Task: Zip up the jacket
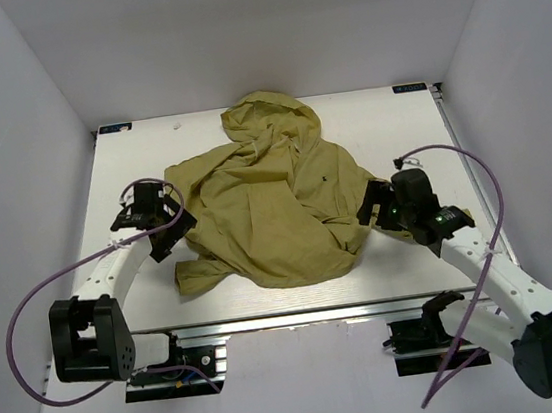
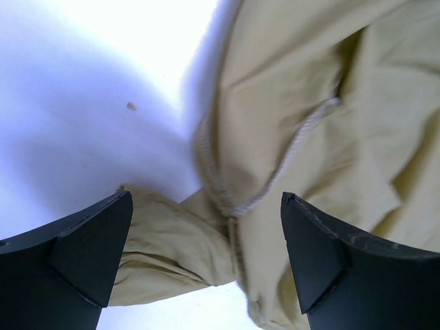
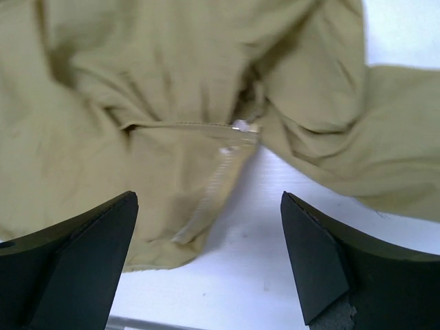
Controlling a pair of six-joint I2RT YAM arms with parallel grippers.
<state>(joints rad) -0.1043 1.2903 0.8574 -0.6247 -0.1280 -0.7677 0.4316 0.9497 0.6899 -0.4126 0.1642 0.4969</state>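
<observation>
Left: the left gripper (image 1: 172, 227) stands at the left edge of the jacket (image 1: 265, 198), its jaws spread wide and holding nothing. In the left wrist view a stitched hem (image 2: 206, 161) and a thin cord (image 2: 302, 141) lie ahead of the open fingers (image 2: 89, 240); a strip of zipper track can be made out on this side.

Centre: the jacket lies crumpled in a heap in the middle of the table (image 1: 138, 153), hood toward the far edge, front not laid flat.

Right: the right gripper (image 1: 369, 205) sits at the jacket's right edge, jaws likewise wide apart and empty. In the right wrist view a small pale metal piece, probably the zipper pull (image 3: 240, 126), lies straight ahead of the gap between the fingers, apart from them. A strip of zipper track (image 3: 218, 170) runs from it back toward the gripper, slanting a little to the left of that view.

Judgement: the right arm is the nearer to the zipper pull; the coming move likely turns on advancing along that track line.
</observation>
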